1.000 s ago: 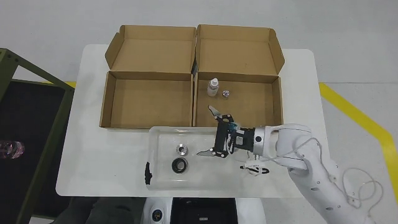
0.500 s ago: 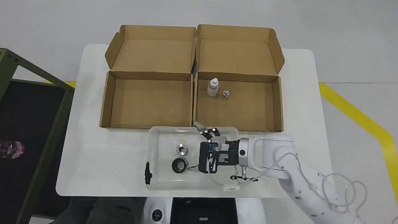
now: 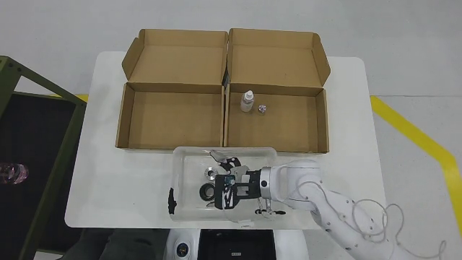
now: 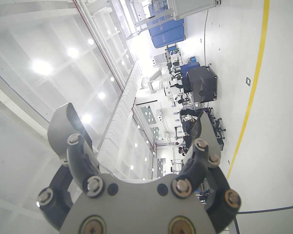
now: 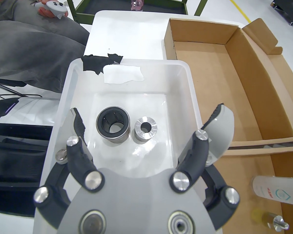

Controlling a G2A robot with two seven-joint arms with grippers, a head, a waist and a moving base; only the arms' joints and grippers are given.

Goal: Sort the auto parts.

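The right hand has swept leftward along the clear plastic bin, away from the right-hand cardboard box, and now it hangs high above the two parts in the bin. Its fingers are spread wide with nothing between them. In the right wrist view the dark-lined steel bearing sleeve and the small silver bushing stand upright just beside each other on the bin floor, framed by those fingers. That looks like the line-up for the next pick, and the two parts being so close makes a clean single grab tricky. A small white bottle and a little metal fitting sit in the right-hand cardboard box. The left hand points out across the room, wide and empty.
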